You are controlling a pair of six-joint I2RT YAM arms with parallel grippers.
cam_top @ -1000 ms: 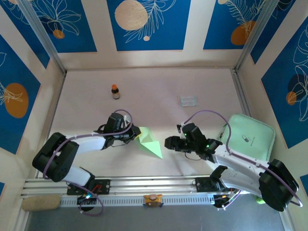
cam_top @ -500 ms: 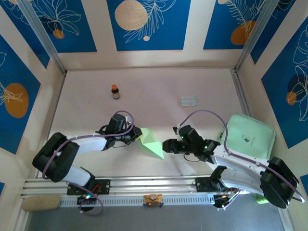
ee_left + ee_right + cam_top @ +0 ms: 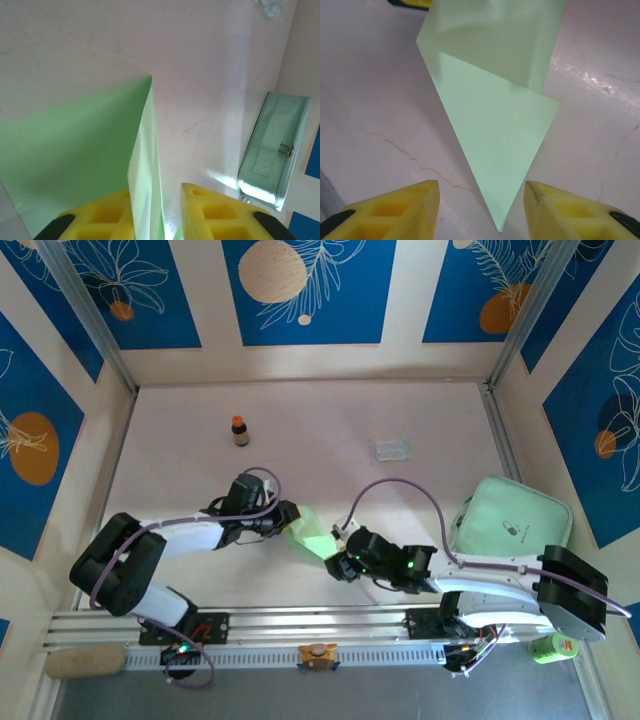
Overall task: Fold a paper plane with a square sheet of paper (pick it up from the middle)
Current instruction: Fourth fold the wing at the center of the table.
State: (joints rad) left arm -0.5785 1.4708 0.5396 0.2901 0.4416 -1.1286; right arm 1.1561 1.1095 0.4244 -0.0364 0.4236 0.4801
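The sheet of paper (image 3: pixel 312 533) is pale green, plain and part-folded, lying on the tabletop just below the centre of the top view. From the right wrist it shows as a flat, sharp triangle with its tip toward the bottom edge. From the left wrist, one layer stands on edge at lower centre beside a flat panel at lower left.

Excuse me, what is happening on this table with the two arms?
Two robot arms are folding a sheet of pale green paper into a plane. The paper lies on the table between them, already folded to a pointed end. The left gripper is at the blunt end, with a raised flap of the paper standing between its slightly parted fingers. The right gripper is open, with one finger on each side of the pointed tip, not gripping it.
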